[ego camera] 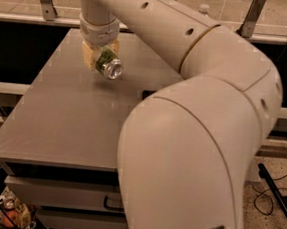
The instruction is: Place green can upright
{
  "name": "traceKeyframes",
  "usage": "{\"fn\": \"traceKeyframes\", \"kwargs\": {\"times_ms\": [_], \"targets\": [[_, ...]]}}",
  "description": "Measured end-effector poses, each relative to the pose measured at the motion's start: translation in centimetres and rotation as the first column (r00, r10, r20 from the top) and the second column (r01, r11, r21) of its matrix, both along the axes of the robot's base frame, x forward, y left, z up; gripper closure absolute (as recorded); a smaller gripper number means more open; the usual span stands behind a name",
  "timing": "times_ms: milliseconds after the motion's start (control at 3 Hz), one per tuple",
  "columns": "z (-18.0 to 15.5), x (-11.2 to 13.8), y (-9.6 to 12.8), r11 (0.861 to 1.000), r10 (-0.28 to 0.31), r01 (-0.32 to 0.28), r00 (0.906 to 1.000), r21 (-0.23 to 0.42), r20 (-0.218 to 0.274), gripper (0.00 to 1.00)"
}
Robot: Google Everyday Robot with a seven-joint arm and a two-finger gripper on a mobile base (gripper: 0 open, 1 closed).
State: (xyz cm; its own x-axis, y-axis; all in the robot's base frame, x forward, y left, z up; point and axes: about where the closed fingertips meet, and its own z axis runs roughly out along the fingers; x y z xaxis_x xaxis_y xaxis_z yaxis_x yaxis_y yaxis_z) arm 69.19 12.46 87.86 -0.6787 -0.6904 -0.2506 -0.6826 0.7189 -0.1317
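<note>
While in end effector (101, 57) above table (67, 130), green can (108, 64) sideways, silver end frontward.

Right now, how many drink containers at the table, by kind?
Cans: 1, the green can, held tilted in the gripper over the table, left of centre.
Bottles: 1, water bottle, only its top visible.
Total: 2.

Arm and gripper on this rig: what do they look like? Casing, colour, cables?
Arm: smooth cream rounded shells, small dark holes, thin dark joint seams, no cables showing. Gripper, upper left of view: ribbed white wrist collar, pale yellow fingers.
</note>
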Motion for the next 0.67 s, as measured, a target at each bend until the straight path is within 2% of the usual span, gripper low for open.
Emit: {"fn": "traceKeyframes", "kwargs": {"times_ms": [333, 667], "targets": [[1.8, -0.8, -2.1, 0.999, -0.014, 0.011, 0.9980, 0.048, 0.061, 1.00], [3.8, -0.9, -3.2, 0.990, 0.020, -0.041, 0.9871, 0.133, 0.159, 1.00]]}}
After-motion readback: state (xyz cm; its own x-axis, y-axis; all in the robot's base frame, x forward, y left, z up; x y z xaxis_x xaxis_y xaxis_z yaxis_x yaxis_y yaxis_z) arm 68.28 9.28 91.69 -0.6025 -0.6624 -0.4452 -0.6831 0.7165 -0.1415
